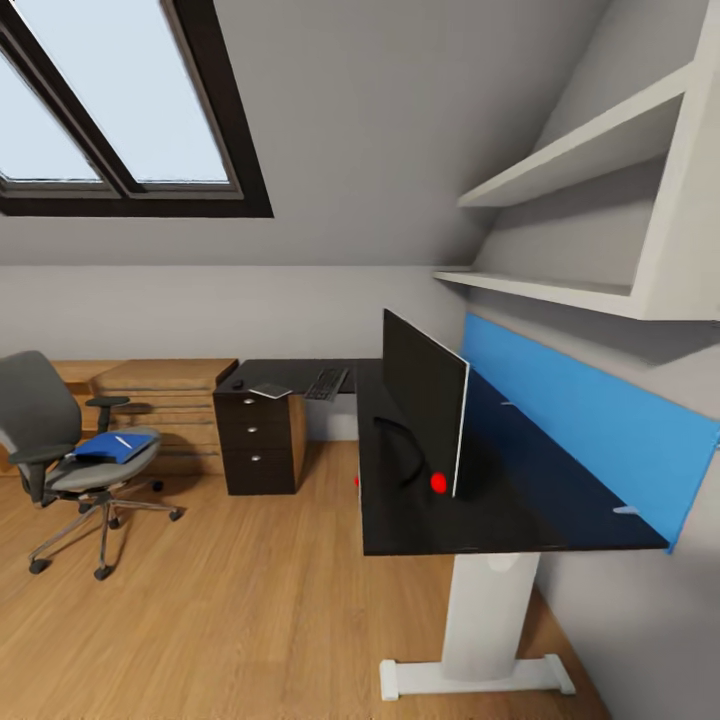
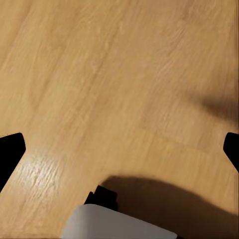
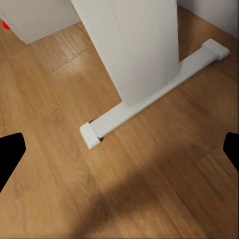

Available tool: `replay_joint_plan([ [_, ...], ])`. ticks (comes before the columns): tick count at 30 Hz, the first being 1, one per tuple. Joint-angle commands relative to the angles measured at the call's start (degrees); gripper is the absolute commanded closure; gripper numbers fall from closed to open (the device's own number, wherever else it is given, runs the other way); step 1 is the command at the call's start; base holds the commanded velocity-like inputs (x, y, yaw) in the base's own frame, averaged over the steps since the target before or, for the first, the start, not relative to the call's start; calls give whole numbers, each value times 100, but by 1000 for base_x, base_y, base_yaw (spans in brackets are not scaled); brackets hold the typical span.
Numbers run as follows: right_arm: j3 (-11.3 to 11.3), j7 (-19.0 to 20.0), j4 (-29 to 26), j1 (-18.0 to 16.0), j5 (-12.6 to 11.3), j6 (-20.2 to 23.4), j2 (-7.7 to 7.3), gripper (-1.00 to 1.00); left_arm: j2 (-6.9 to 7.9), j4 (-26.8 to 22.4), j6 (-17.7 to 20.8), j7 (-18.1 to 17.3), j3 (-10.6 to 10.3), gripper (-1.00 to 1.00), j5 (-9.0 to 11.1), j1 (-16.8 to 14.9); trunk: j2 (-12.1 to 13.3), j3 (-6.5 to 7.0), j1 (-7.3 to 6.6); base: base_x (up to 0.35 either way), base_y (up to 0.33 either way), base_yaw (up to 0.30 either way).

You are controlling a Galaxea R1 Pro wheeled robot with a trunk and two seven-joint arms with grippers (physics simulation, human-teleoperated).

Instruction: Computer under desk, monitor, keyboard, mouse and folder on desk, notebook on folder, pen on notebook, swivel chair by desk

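Head view: monitor (image 1: 425, 400) angled on black worktop (image 1: 520, 520), screen face visible. Keyboard (image 1: 326, 383) on far wing; small dark item near drawer unit (image 1: 258, 440), mouse or not unclear. Blue folder (image 1: 112, 448) on swivel chair (image 1: 70, 450), pale stick atop.
Left wrist view: left gripper (image 2: 119, 149) tips cut off at frame edges, jaws wide over wood floor (image 2: 124, 74).
Right wrist view: right gripper (image 3: 119, 149) jaws wide; white desk leg (image 3: 139, 45), top cropped.

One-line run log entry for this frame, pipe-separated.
phase: approach | folder on swivel chair | monitor, keyboard on desk | left gripper open | right gripper open
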Motion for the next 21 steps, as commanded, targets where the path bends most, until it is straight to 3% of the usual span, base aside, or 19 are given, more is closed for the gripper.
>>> replay_joint_plan([
  [1,49,-35,-3,-2,-21,-13,-1,-100,7,-13,-17,43,-49,-100,48,1,-3,-5,-1,-96,-234,0],
  [12,47,-38,-1,-5,-21,-27,-4,-100,7,-13,-17,42,-51,-100,46,1,-3,-5,-1,-113,-291,0],
  [18,31,-50,-24,-4,-21,-47,-8,-100,14,-13,-24,56,-37,-100,46,1,-3,-5,-1,-39,-95,0],
  [21,6,-66,-45,-3,-38,-48,-23,-100,15,-13,-21,67,-35,-100,48,1,117,48,-67,-9,-23,0],
])
